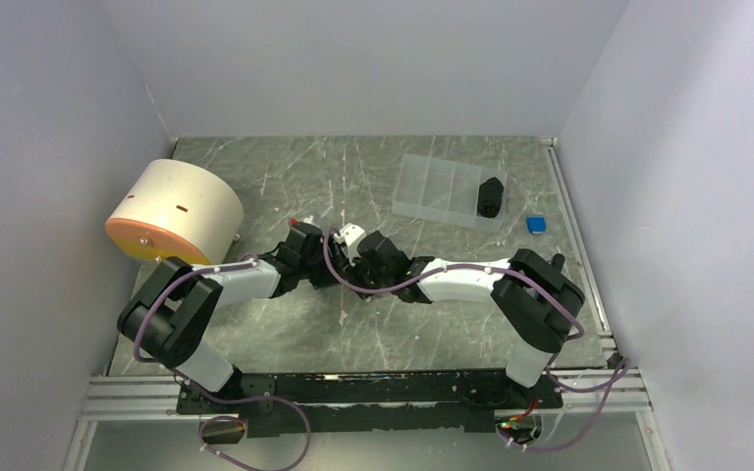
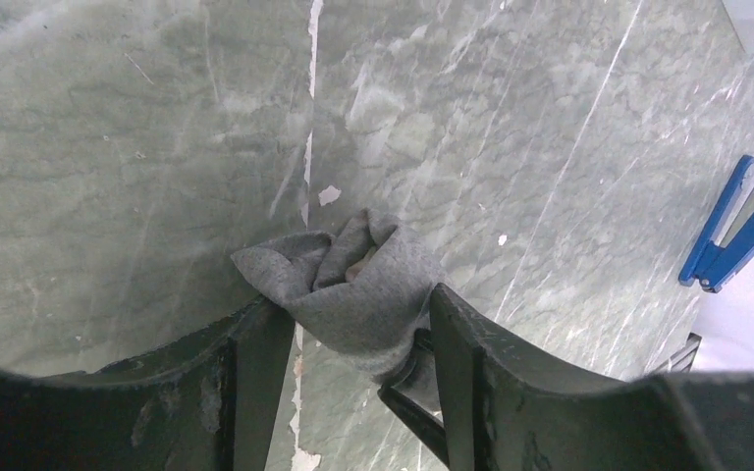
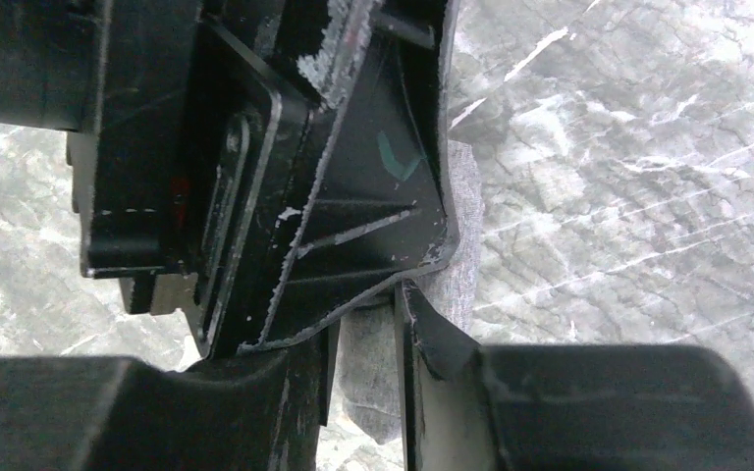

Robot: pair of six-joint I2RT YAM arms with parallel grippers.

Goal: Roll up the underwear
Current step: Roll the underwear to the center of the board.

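Note:
The underwear (image 2: pixel 378 280) is a small bunched grey bundle held just above the green marble table (image 2: pixel 137 147). In the left wrist view my left gripper (image 2: pixel 358 306) has its two dark fingers at the bundle's sides, opening. A finger of the other gripper shows below the cloth. In the right wrist view my right gripper (image 3: pixel 371 329) pinches a fold of the same grey underwear (image 3: pixel 365 378) in a narrow gap, with the left gripper's black body right in front. From above, the left gripper (image 1: pixel 306 237) and right gripper (image 1: pixel 361 247) meet at mid table and hide the cloth.
A cream drum with an orange face (image 1: pixel 177 211) stands at the left. A clear compartment box (image 1: pixel 432 186) at the back right holds a black roll (image 1: pixel 491 196). A small blue object (image 1: pixel 536 225) lies beside it. Grey walls close in three sides.

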